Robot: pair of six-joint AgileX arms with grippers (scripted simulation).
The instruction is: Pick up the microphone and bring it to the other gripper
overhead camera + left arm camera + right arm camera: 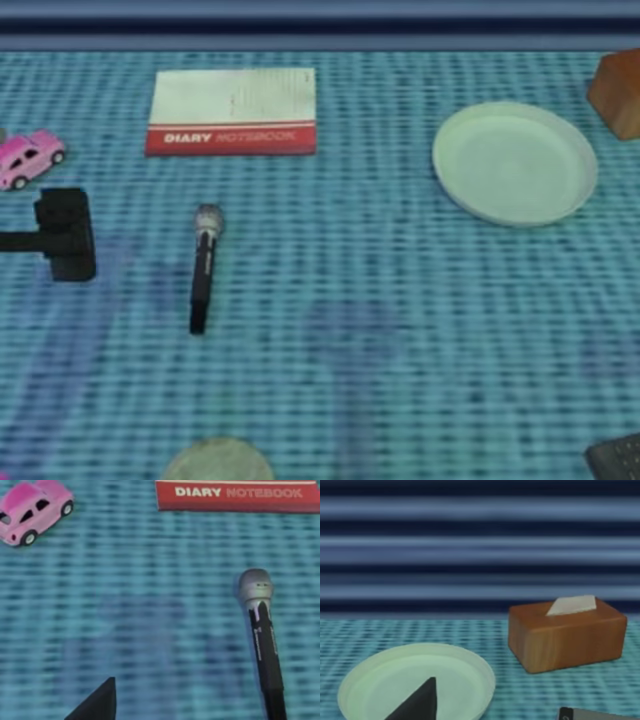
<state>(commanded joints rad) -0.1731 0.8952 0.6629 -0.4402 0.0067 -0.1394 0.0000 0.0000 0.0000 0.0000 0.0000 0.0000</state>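
A slim black microphone [203, 268] with a round silver mesh head lies flat on the blue woven tablecloth [400, 330], left of centre and just below a red-and-white diary notebook [232, 111]. Its long axis runs almost straight toward and away from the far edge, with the head pointing at the notebook and the tail leaning very slightly to the left. The left gripper [62, 234], all black, hovers well to the left of the microphone, near a pink toy car [28, 157]; whether its fingers are spread or closed cannot be told, since only one dark fingertip [97, 704] shows in the left wrist view. The step in hand looks like the approach, which would go best by moving over the middle of the black handle, turning the fingers to close across its width, not along it. The right arm sits parked off the right side, near a pale green plate [515, 162] and a wooden tissue box [567, 632].
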